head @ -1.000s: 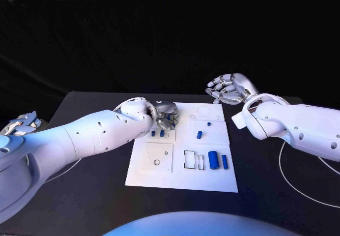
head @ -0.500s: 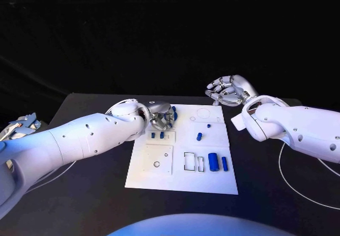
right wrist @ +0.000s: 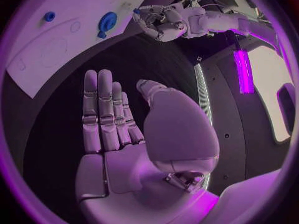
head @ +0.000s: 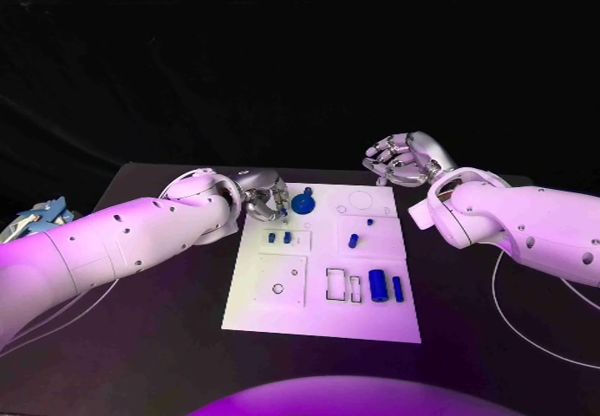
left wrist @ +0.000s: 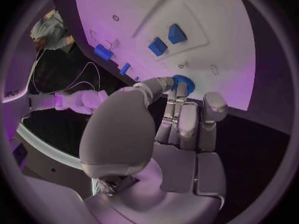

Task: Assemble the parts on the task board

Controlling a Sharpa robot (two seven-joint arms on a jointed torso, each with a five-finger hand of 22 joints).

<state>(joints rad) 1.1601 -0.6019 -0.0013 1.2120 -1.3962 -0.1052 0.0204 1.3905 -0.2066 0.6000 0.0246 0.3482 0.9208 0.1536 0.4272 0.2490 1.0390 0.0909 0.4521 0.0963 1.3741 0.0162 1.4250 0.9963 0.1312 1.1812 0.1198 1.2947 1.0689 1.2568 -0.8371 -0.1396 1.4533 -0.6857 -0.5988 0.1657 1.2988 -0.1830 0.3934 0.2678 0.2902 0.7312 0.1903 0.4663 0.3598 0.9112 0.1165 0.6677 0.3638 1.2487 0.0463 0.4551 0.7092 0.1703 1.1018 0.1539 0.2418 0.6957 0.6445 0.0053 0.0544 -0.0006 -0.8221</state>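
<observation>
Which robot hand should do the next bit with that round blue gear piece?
Probably the left hand. Its fingertips are already at the round blue gear on the task board, at the far end. The right hand hovers open beyond the board's far edge, holding nothing.

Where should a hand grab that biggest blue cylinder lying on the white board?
Across the middle of the blue cylinder, coming down from above. It lies flat on the white board, so its long rounded sides are open, though the smaller blue piece sits close beside it.
</observation>
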